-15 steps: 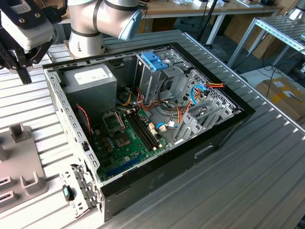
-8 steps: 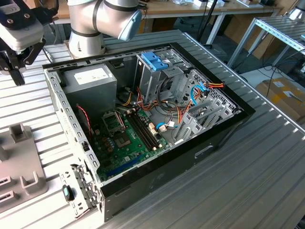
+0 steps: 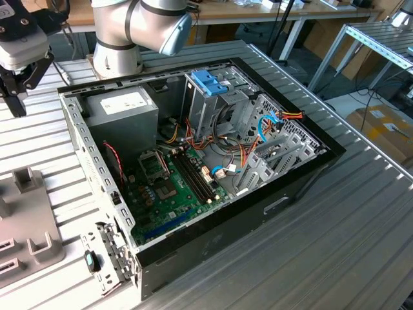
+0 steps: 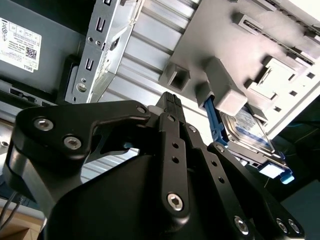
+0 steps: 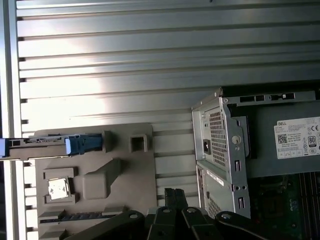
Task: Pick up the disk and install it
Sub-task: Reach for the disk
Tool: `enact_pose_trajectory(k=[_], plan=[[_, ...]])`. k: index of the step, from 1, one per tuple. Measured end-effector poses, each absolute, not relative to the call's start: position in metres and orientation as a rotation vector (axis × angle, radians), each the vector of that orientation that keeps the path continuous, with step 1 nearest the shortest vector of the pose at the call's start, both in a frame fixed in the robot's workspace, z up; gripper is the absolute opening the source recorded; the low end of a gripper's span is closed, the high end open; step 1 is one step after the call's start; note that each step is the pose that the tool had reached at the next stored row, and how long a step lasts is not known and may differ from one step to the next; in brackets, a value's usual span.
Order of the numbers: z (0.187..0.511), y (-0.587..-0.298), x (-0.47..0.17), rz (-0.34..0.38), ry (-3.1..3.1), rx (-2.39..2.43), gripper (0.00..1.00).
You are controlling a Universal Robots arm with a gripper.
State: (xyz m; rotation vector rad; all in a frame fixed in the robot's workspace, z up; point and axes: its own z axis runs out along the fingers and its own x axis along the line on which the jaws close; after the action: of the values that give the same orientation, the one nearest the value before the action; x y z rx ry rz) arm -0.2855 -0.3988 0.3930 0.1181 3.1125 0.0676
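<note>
Ribbed grey metal table (image 3: 361,245) carries an open black desktop computer case (image 3: 290,194). Beside the case lies a pale grey moulded parts fixture (image 5: 125,175). Black two-finger gripper (image 5: 174,194) hangs over the fixture's case-side edge, fingers pressed together, gripping nothing. Flat dark rectangular disk (image 4: 248,131) with bright blue side rails stands on edge in a fixture slot, apart from the gripper.

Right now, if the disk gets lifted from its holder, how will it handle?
Probably rigid and dense for its size: the disk is a flat metal-cased slab. Standing on edge in the gray holder, it could tip once freed.
</note>
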Motion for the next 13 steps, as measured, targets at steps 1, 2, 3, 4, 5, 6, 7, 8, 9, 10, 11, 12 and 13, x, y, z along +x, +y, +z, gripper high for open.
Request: enact_pose_trajectory(k=[1,2,3,4,5,6,7,8,9,10,11,12,13], plan=[[0.393,-0.3987,-0.2888,0.068,3.112,0.118,0.11],[0.393,-0.3987,-0.2915,0.068,3.112,0.118,0.11],[0.393,-0.3987,-0.2934,0.068,3.112,0.118,0.11],[0.393,-0.3987,-0.2944,0.068,3.112,0.118,0.11],[0.3931,-0.3987,-0.2946,0.068,3.113,0.118,0.11],[0.3931,-0.3987,-0.2947,0.068,3.112,0.118,0.11],[0.3931,-0.3987,-0.2947,0.068,3.113,0.118,0.11],[0.3931,-0.3987,-0.2947,0.068,3.112,0.118,0.11],[0.393,-0.3987,-0.2947,0.068,3.112,0.118,0.11],[0.393,-0.3987,-0.2947,0.068,3.112,0.118,0.11],[0.393,-0.3987,-0.2948,0.068,3.112,0.118,0.11],[0.3931,-0.3987,-0.2948,0.068,3.113,0.118,0.11],[0.393,-0.3987,-0.2948,0.068,3.112,0.118,0.11]])
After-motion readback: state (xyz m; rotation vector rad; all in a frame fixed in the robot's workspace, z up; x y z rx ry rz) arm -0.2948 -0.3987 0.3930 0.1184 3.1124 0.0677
